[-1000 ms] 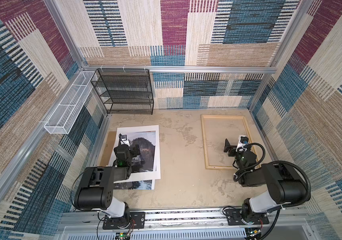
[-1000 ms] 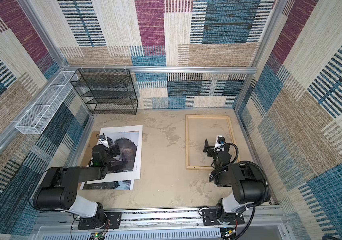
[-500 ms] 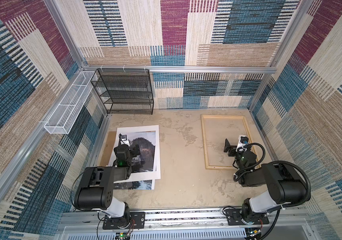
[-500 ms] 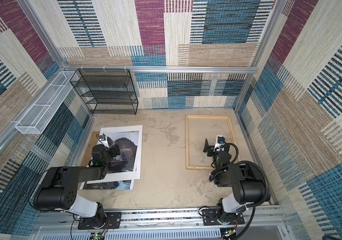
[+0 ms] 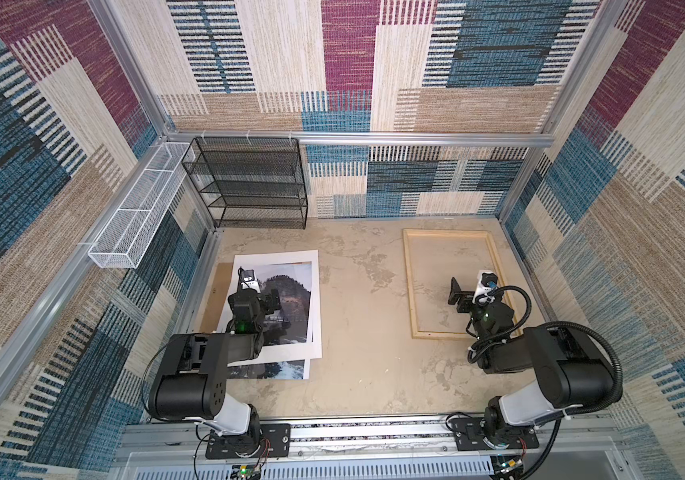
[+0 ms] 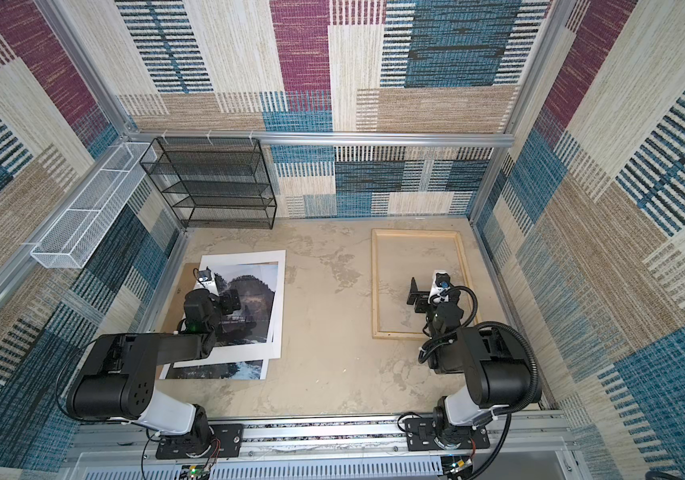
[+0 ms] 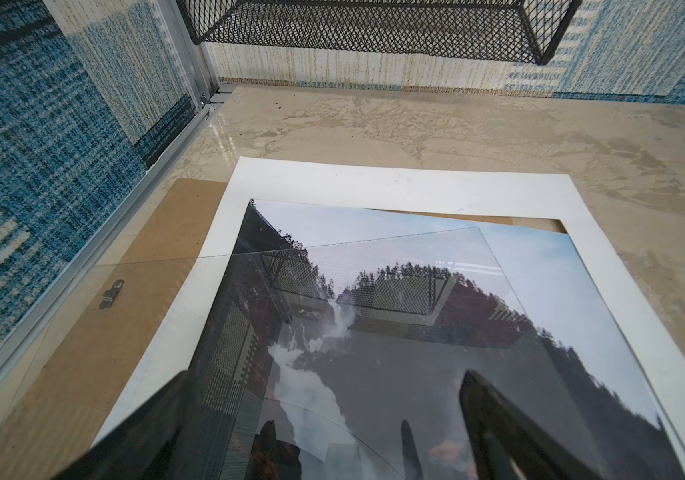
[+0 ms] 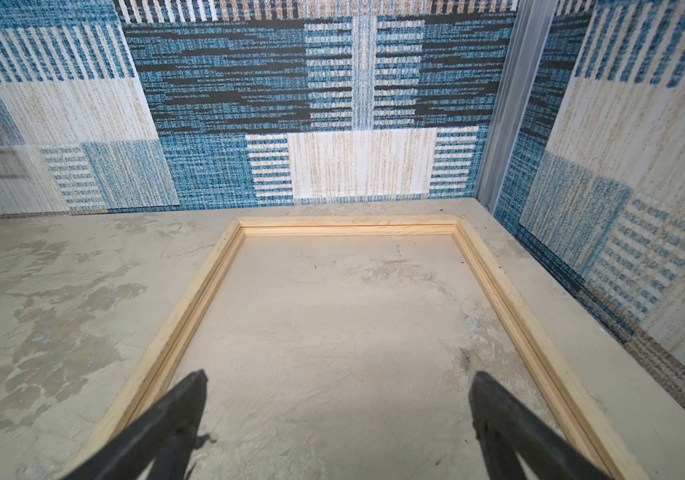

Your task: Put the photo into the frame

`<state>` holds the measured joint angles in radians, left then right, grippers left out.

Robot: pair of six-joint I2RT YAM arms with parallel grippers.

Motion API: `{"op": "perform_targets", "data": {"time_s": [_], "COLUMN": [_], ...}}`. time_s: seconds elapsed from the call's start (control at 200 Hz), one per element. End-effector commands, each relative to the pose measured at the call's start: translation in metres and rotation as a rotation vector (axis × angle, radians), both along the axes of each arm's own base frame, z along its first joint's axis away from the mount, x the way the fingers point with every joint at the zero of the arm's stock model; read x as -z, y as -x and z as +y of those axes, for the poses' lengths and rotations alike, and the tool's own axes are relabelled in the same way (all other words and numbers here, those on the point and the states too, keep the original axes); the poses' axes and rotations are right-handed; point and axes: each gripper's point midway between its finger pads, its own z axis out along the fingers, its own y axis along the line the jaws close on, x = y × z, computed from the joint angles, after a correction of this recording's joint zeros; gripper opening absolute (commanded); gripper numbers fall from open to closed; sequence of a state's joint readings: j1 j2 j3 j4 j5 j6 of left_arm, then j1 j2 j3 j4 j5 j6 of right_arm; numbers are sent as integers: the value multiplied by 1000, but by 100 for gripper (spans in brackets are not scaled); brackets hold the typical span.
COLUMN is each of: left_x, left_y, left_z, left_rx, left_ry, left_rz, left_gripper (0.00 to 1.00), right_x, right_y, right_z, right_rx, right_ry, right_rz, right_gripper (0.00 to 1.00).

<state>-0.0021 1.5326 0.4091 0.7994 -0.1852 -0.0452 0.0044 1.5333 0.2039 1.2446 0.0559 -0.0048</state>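
Note:
The photo [image 5: 290, 299] [image 6: 259, 291] of dark rocky hills and white water lies face up on the left of the floor. A white mat covers its borders, and its near edge [image 5: 282, 370] sticks out past the mat. My left gripper [image 5: 257, 293] [image 6: 218, 297] hovers low over it, open and empty [image 7: 324, 378]. The pale wooden frame [image 5: 410, 286] [image 6: 376, 286] lies flat at the right, apart from the photo. My right gripper [image 5: 471, 291] [image 6: 430, 291] hangs open over the frame's inside, holding nothing [image 8: 340, 378]. The far bar of the frame [image 8: 349, 230] lies ahead of it.
A white mat [image 5: 278, 259] and a brown backing board [image 5: 218, 291] are stacked with the photo. A clear sheet [image 7: 415, 266] lies askew on that pile. A black mesh shelf [image 5: 249, 183] stands at the back left, with a white wire basket [image 5: 137, 208] on the left wall.

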Motion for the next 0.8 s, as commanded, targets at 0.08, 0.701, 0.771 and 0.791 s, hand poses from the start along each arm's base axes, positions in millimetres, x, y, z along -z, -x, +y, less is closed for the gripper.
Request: {"op": "perform_targets", "data": {"time_s": [0.08,0.701,0.771,0.791], "left_x": [-9,-105,-112,-113], "left_y": [-4,9,14,16], "left_z": [3,-10,-8,-8], "left_rx": [-7,-142,-167,-174], "left_ry": [-18,270,278,278], "left_rz": [-34,92,98,104], "left_gripper": [100,100,100,100], "right_x": [-12,-130,-149,-153], "right_y": [-1,-31,-31,-32], "right_z": [-1,-19,-5,1], "right_rx": [7,156,80,41], "right_ry": [6,-126,-192,-204], "right_rz": [-48,19,5,6], "right_gripper": [100,100,99,100]}}
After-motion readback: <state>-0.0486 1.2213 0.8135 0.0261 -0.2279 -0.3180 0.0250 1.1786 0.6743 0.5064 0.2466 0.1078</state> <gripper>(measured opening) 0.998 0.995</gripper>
